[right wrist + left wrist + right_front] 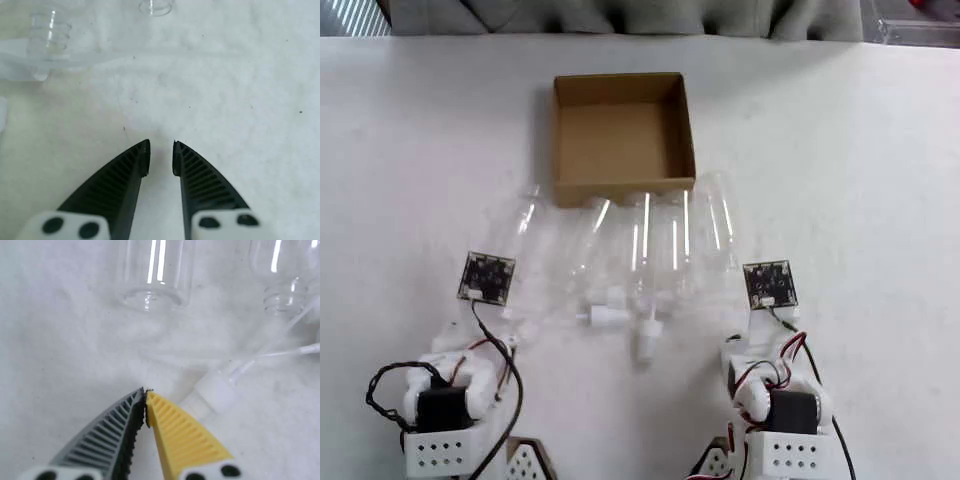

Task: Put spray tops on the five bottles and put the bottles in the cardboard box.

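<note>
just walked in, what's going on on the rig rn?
Nothing is being handled yet. The clear bottles lie on the table in front of the empty cardboard box, with loose spray tops near their necks. The left arm has its jaws shut on nothing, beside one spray top. The right arm has its jaws slightly open over bare table.

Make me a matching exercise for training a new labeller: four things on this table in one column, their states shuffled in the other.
Things
1. brown cardboard box
2. left gripper, one grey and one yellow finger
3. right gripper, black fingers
4. clear plastic bottles

States
a. slightly open
b. lying on their sides
c. empty
d. shut, holding nothing

Pairs: 1-c, 2-d, 3-a, 4-b
</note>
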